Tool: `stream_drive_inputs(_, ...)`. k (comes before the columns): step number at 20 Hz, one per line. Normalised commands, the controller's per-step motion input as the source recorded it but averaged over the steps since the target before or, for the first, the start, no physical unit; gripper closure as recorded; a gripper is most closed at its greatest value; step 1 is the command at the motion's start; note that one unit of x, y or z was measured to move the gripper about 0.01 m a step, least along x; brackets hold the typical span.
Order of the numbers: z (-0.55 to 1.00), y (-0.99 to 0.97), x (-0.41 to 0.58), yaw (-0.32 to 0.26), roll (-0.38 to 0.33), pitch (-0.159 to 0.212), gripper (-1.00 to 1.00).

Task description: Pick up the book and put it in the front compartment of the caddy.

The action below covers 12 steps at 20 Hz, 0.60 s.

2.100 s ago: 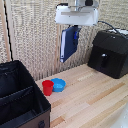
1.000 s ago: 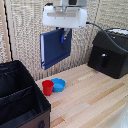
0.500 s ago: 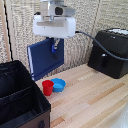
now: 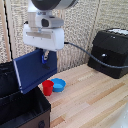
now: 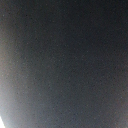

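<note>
A Franka arm's gripper (image 4: 46, 56) holds the navy book (image 4: 34, 71) aloft, its fingers closed on the cover's upper edge near one corner, so that the flat hardcover hangs tilted below and toward the exterior view's left of the gripper, clear of the table. The book's lower corner hangs over the black fabric caddy (image 4: 20, 107), whose upright walls rise below and to the exterior view's left of the gripper; which compartment lies beneath cannot be told. Directly below the gripper a red cup (image 4: 47, 88) stands on the wooden table (image 4: 95, 102), touching or just beside a small blue bowl (image 4: 59, 84). A glossy black appliance (image 4: 111, 52) sits well apart toward the exterior view's right, with bare tabletop between. The wrist view is filled by a dark, blurred surface
</note>
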Motion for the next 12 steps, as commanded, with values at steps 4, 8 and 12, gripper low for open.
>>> stream_drive_inputs(4, 0.22, 0.82, 0.003, -0.083, -0.021, 0.019, 1.0)
stream_drive_inputs(8, 0.34, 0.82, 0.024, -0.076, -0.029, 0.008, 1.0)
stream_drive_inputs(12, 0.42, 0.82, 0.052, -0.073, -0.036, 0.001, 1.0)
